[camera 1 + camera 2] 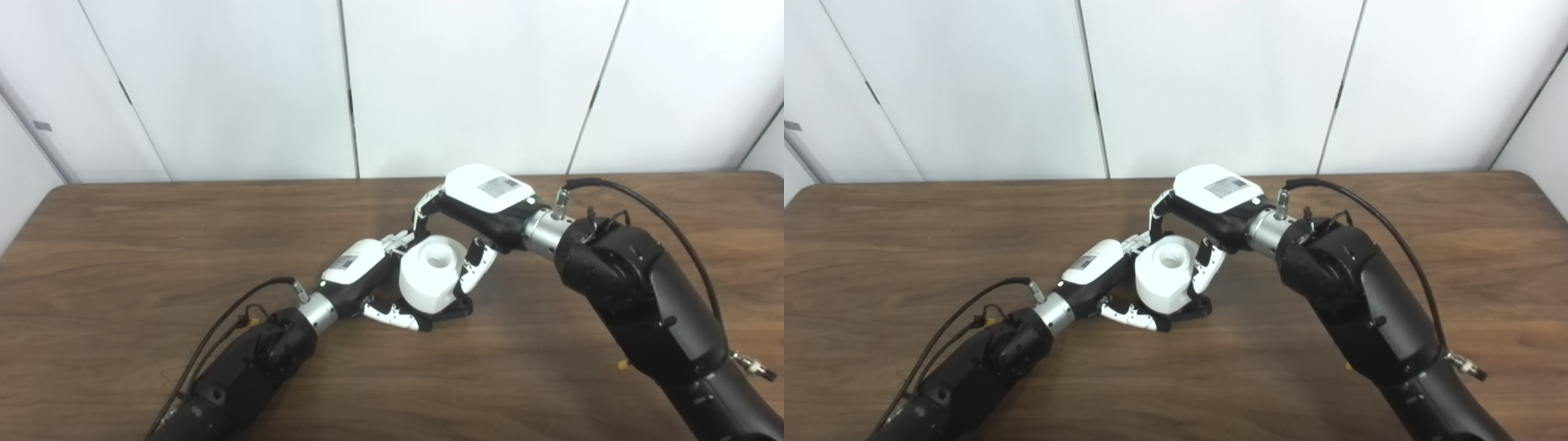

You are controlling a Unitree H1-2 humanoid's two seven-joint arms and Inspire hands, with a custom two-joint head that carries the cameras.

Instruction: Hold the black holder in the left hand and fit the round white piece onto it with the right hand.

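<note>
The white piece [432, 274] stands near the middle of the table [122, 245], on top of the black holder [456, 309], of which only a low dark edge shows at its base. The left hand [361, 272] is closed around this base from the left side, its thumb [398, 317] lying in front and its fingers behind. The right hand [474, 211] comes from above and grasps the white piece, with fingers on both sides of it.

Black arms, silver wrists, black cables; white-backed left hand [358, 269] and right hand [474, 202].
</note>
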